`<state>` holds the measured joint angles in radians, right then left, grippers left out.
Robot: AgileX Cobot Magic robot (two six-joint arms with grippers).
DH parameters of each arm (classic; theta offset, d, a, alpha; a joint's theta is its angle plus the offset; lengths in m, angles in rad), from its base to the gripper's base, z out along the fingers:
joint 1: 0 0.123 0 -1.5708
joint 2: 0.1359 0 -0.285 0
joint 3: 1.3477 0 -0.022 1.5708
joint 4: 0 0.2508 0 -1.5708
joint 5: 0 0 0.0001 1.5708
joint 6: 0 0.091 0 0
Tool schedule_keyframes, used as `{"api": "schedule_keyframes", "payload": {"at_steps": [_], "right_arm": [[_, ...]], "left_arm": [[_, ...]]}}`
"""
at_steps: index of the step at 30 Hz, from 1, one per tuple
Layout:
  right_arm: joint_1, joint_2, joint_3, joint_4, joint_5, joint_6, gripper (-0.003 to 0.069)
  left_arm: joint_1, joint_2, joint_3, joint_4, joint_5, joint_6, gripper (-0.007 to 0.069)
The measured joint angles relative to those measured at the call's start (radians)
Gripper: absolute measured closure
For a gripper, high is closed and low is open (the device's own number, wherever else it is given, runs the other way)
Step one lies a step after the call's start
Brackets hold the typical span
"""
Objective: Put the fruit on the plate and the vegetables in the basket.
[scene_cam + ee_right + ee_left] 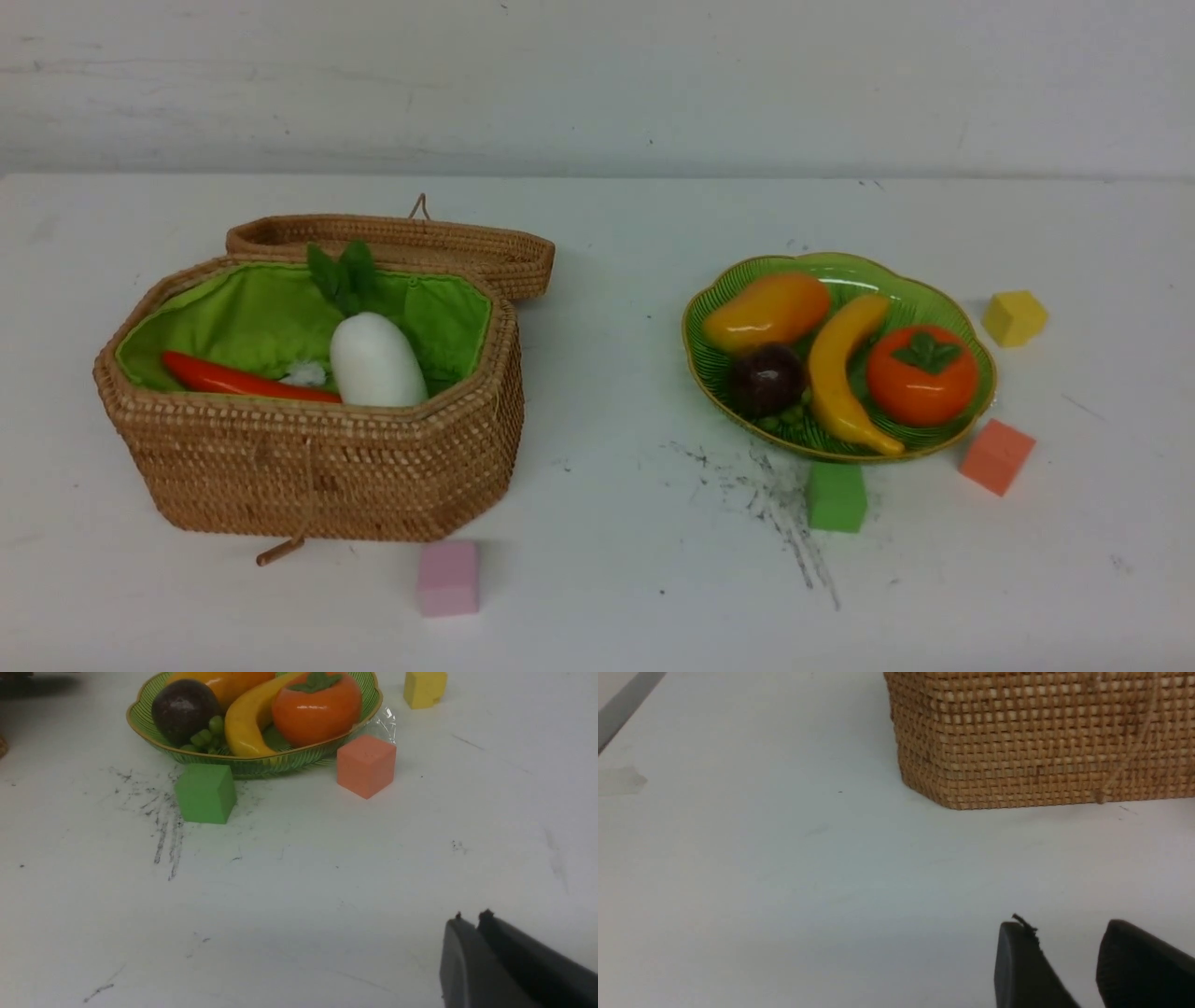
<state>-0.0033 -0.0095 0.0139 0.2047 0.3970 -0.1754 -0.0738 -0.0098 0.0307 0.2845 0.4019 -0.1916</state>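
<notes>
Fruit (834, 373) on plate (971, 392)

We see the open woven basket (317, 467) at nine o'clock, its green lining holding the white radish (376, 359) and red pepper (238, 379). At three o'clock, the green plate (962, 322) carries mango (767, 311), mangosteen (766, 378), banana (840, 369) and persimmon (922, 375).

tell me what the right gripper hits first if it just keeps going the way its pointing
Probably nothing soon: ahead of the right gripper lies bare table. Further on, the orange cube beside the plate looks nearest its line, though depth is hard to judge.
</notes>
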Motion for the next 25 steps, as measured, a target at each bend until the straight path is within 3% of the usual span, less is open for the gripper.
{"api": "schedule_keyframes", "payload": {"at_steps": [25], "right_arm": [[0.000,0.000,0.000,0.000,0.000,0.000,0.0586]], "left_arm": [[0.037,0.000,0.000,0.000,0.000,0.000,0.0386]]}}
